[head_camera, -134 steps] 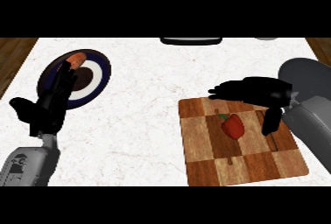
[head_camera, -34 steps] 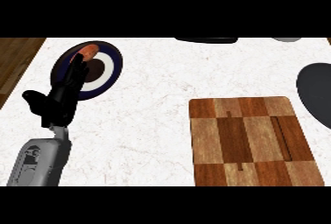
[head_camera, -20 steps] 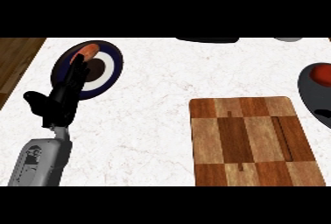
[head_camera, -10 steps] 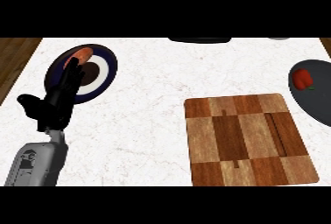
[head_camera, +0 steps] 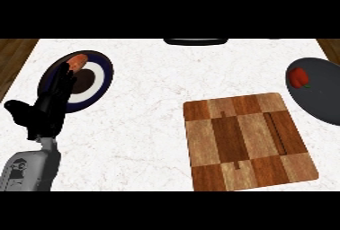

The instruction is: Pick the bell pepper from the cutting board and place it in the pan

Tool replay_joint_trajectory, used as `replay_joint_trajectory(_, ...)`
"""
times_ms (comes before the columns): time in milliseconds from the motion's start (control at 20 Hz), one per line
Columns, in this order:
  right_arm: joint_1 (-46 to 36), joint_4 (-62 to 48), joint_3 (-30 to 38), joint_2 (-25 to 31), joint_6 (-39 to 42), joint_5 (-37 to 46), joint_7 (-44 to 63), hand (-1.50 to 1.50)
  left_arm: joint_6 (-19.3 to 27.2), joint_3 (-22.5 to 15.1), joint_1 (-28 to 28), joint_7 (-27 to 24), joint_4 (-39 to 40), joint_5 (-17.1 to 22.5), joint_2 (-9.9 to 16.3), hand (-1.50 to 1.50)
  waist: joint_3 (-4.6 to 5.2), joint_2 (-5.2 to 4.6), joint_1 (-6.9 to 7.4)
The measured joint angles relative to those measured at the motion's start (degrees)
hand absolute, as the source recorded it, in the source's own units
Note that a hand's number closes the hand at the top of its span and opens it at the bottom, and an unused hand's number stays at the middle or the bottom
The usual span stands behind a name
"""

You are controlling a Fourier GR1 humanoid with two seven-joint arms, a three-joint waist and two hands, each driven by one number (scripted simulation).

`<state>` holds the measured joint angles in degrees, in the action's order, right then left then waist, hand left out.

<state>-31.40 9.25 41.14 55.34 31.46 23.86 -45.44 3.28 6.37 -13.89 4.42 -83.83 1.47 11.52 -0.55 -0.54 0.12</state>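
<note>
- Evidently, the bell pepper [head_camera: 300, 77] is lying inside the dark pan [head_camera: 324, 96] at the surface's right edge, toward its far side, sitting in the pan's left part near the rim.
- Nearer the front edge, the cutting board [head_camera: 247, 140] is sitting bare, right of the surface's middle and just beside the pan.
- At the left edge, the left hand [head_camera: 46, 108] is resting upright with its fingers straight and relaxed, grasping nothing; its fingertips are showing over the plate [head_camera: 98, 76] near the far-left corner.
- On that plate's far rim, a small orange-red item [head_camera: 78, 60] is lying; what it is I cannot tell.
- As for the right hand, it is showing nowhere in the view, so its state cannot be told.
- Judging from how things lie, the placing is looking done, and what is remaining is keeping clear of the pan.
- Doing that well is meaning keeping any arm motion away from the pan's rim, since a knock could be rolling the pepper, which is sitting close to the rim.
- Along the far edge, a dark object [head_camera: 196, 41] is peeking in, well apart from everything else.
</note>
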Motion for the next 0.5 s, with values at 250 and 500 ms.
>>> replay_joint_trajectory(250,3.4,1.7,0.3,2.5,2.1,-2.0,0.7,-1.5,0.1,0.0,0.9,-0.4,-0.2,-0.2,-0.2,0.0,0.02,0.28,-0.79)
replay_joint_trajectory(500,6.7,4.0,-0.9,3.0,2.9,-3.0,0.8,-1.5,0.2,0.2,1.4,-0.5,-0.4,-0.2,0.0,0.0,0.03,0.42,-0.96)
